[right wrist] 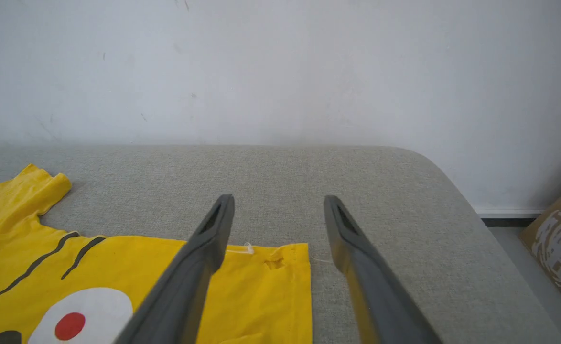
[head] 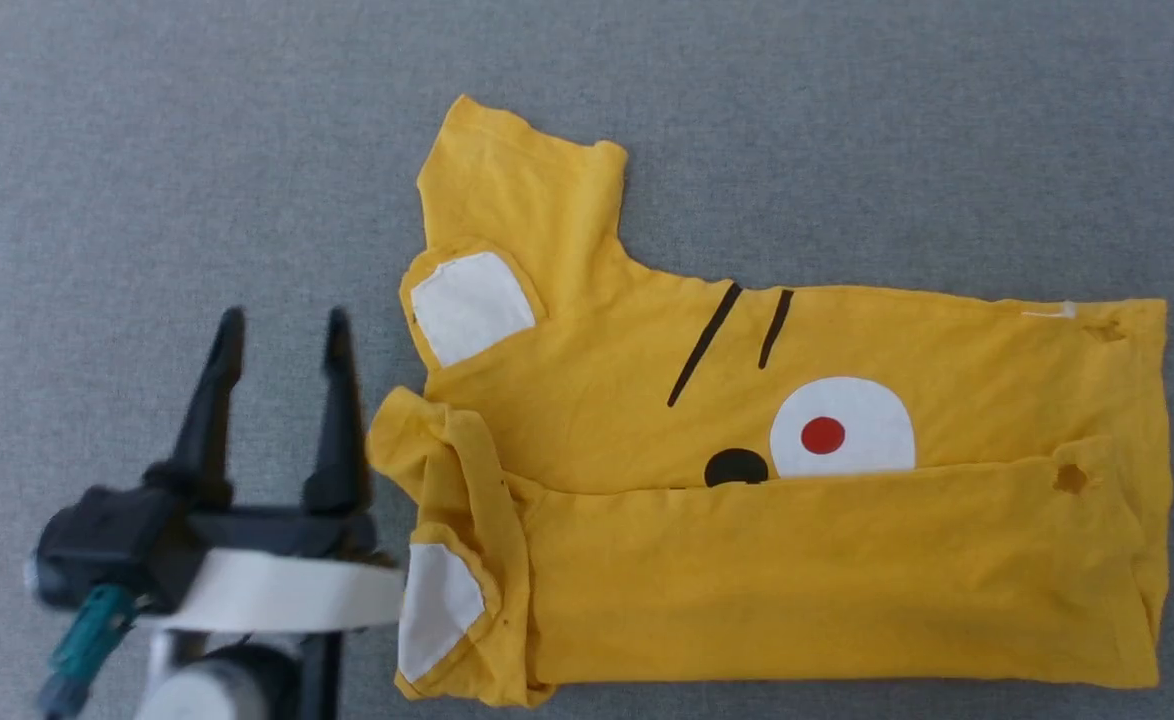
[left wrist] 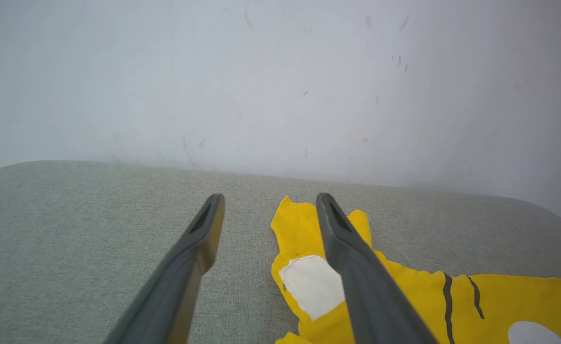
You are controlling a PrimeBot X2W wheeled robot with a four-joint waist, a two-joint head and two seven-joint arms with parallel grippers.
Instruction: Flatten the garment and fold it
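On grey felt, yellow cotton garment [head: 807, 560]

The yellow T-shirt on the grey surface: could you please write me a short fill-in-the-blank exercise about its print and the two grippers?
1. The dot on the garment's round white patch is ____.
2. In the head view, ____ black stripes run above that patch.
3. The left gripper and the right gripper both stand ____, holding nothing.

Missing words: red; two; open.
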